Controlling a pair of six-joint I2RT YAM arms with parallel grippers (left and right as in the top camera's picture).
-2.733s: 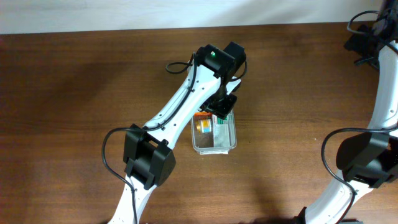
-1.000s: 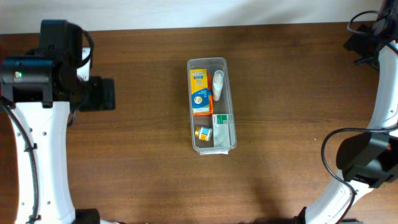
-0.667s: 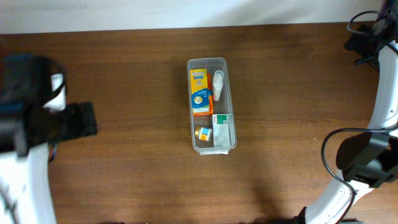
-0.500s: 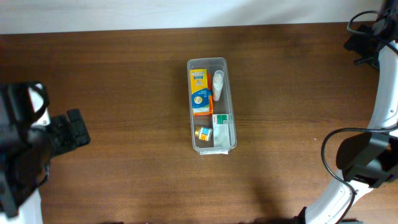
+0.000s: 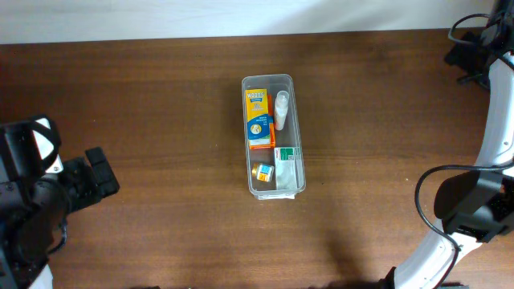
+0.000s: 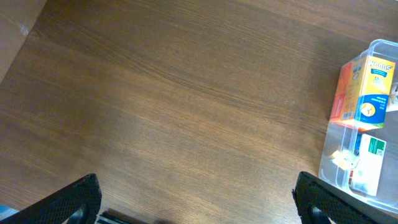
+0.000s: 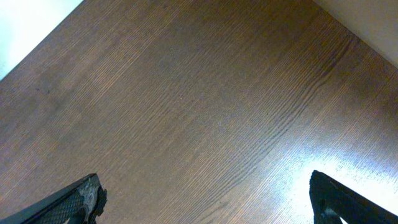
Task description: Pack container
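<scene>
- Overhead: the container lies at the middle of the table, its long axis running 12 to 6 o'clock.
- Inside it, an orange box lies toward 12 with a white tube just beside it on the 3 o'clock side. A green-and-white box and a small yellow item sit toward 6.
- The left gripper is out at 8 o'clock, well apart from the container. The right arm stands along the 3 o'clock edge.
- Left wrist: the jaws are spread wide, with only bare wood between the fingertips. The container shows at the 3 o'clock edge of this view.
- Right wrist: the right gripper is also wide open and holds nothing. Only tabletop is in view, no container.
- Judgement: packing looks done or nearly so.
- Risk: the clear walls are hard to read, so a return approach could clip the rim and slide the container.
- Risk: the tube rests against the orange box, and a jolt might roll it loose.
</scene>
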